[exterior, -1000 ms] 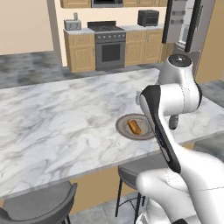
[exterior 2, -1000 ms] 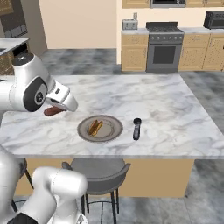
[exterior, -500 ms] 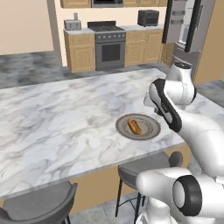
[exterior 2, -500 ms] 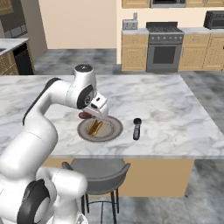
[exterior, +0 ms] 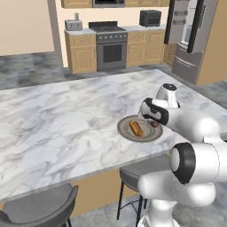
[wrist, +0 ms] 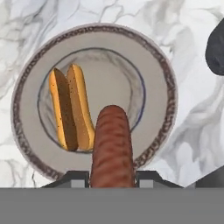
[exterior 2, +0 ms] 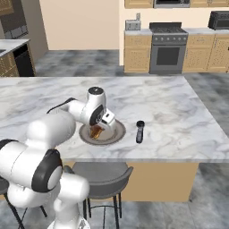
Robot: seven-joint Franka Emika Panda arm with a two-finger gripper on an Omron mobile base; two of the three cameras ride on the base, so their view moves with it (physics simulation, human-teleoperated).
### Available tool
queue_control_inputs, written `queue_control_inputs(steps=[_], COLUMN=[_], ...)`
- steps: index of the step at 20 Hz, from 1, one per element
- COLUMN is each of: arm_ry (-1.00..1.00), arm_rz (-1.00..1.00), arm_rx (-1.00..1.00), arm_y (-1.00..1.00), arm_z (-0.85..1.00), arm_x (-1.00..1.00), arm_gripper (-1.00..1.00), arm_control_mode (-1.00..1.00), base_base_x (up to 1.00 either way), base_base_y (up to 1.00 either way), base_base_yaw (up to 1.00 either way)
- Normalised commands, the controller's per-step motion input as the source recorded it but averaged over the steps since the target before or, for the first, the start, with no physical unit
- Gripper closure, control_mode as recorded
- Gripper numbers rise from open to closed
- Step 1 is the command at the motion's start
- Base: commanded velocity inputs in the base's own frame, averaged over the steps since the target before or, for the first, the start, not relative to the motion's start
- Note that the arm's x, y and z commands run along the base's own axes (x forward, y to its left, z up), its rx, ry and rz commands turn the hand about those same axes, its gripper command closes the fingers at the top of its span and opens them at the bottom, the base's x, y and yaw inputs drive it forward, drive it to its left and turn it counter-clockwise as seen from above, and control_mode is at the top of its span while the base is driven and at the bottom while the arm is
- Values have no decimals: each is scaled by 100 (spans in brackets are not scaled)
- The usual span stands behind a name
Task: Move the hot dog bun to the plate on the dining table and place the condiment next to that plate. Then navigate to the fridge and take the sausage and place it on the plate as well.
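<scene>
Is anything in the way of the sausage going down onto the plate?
Nothing visible. The tool holds the sausage right over the plate, with bare plate beneath it; the bun lies just beside.

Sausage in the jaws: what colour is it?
Reddish-brown sausage, with faint darker mottling; clearest in the hand view.

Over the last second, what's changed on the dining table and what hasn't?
The gripper, shut on the sausage, swung in from beside the dining table and came down over the plate; the sausage now hangs beside the hot dog bun. Plate, bun and condiment stayed put.
</scene>
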Motion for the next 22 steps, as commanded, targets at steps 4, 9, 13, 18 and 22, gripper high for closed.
queue_control_inputs(steps=[4, 9, 13, 18, 22], arm_ry=[-12, -21, -19, -7, 0], arm_rz=[0, 0, 0, -1, -2], arm_rx=[0, -2, -9, -12, -9], arm_y=[0, -4, -4, -8, -16], arm_z=[-66, -40, -23, -7, 0], arm_x=[52, 26, 15, 20, 21], arm_gripper=[100, 100, 100, 100, 100], arm_control_mode=[-100, -100, -100, -100, -100], base_base_x=[0, 0, 0, 0, 0], base_base_y=[0, 0, 0, 0, 0], base_base_yaw=[0, 0, 0, 0, 0])
